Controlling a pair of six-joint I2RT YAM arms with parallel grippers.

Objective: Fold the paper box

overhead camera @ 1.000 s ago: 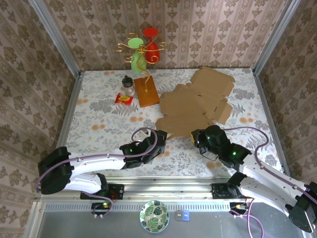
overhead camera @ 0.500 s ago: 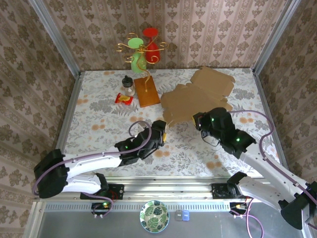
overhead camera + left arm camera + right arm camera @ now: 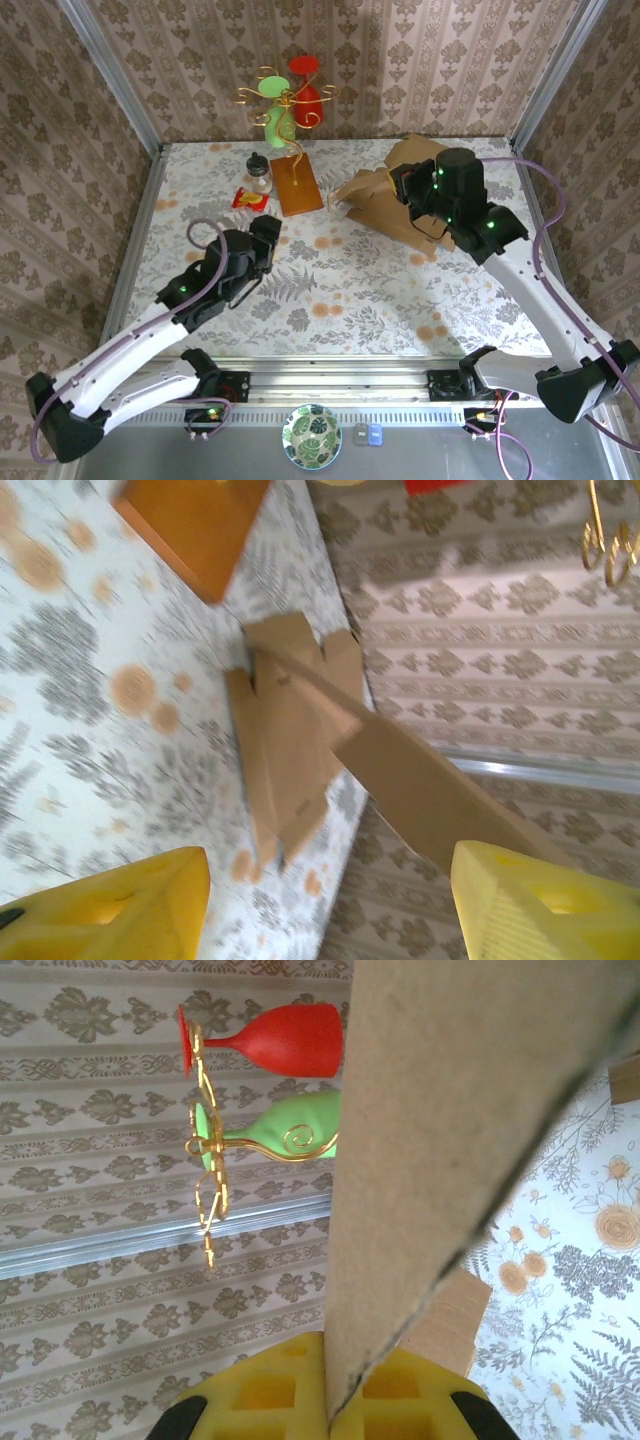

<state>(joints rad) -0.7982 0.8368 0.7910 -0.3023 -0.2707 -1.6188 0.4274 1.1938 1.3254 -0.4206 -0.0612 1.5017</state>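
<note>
At the far right of the table (image 3: 330, 290), the paper box (image 3: 378, 205) is basically just a floppy cardboard blank. The right gripper (image 3: 408, 188) is pinched tight on one panel edge and holds that side up off the surface, while the lower flaps touch the tabletop. The left gripper (image 3: 265, 235) sits well apart over the left-middle, jaws spread wide, holding nothing. I can't see any walls standing or tabs tucked in, so I'd say nearly all the folding is left to do.
</note>
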